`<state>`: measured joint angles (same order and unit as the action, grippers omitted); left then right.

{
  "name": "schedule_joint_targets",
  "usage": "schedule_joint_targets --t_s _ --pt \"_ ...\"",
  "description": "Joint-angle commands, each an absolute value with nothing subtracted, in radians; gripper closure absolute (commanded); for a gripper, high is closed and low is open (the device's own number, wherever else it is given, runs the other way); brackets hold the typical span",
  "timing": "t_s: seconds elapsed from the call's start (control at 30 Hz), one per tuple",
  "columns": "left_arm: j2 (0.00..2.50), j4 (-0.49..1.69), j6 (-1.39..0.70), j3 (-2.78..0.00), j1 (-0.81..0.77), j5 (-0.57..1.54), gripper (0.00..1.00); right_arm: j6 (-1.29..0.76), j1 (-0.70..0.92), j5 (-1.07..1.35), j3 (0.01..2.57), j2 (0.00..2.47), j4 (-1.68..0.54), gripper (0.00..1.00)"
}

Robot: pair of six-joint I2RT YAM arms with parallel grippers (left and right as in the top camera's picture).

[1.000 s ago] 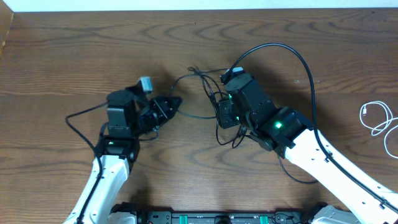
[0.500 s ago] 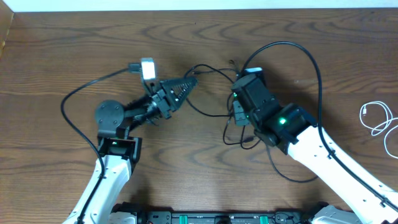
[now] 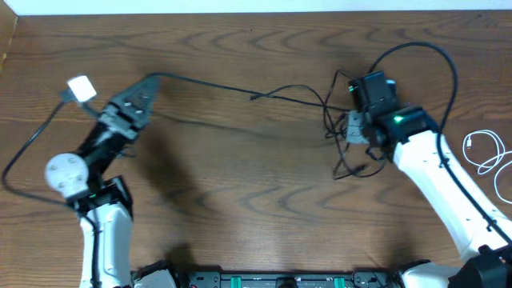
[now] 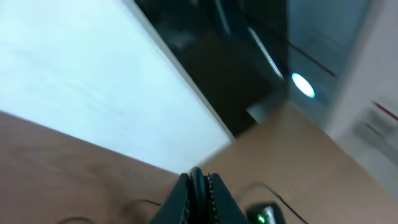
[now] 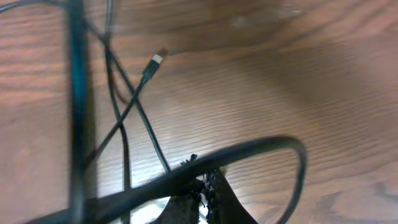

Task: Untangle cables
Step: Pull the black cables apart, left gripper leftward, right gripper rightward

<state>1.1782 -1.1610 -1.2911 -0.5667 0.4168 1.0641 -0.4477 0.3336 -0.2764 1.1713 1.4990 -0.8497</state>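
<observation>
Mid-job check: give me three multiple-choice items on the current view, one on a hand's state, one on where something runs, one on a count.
1. The left hand is:
A) open
B) shut on the black cable
C) out of view

2. From the left hand, that black cable runs:
A) rightward to the tangle
B) off the near edge
C) into a box

3. How many hands touch the white cable?
A) none
B) one
C) two

Answers:
1 B, the cable leaves its closed tip.
2 A, the stretched line crosses to the knot of cords.
3 A, it lies alone at far right.
</observation>
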Motion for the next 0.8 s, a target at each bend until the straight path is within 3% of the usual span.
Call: schedule_joint_targets --t_s 0.0,0.27,0.53,0.77 --pt "1.175 -1.122 -1.321 -0.582 0.55 1.026 0.92 -0.467 0.246 -0.326 1.174 1.508 -0.864 0.99" --pt "1.176 -0.922 -1.156 -0.582 0.566 1.215 0.92 -0.462 0.229 -0.216 1.174 1.508 -0.849 0.99" --pt "1.177 -0.912 -0.933 -0.582 0.437 1.381 0.92 -0.428 0.231 -0.101 1.174 1.508 -0.815 0.99" --pt "1.227 -0.864 -0.66 -0.582 0.359 1.399 0.92 -0.384 0.229 -0.121 1.174 1.507 -0.828 0.99"
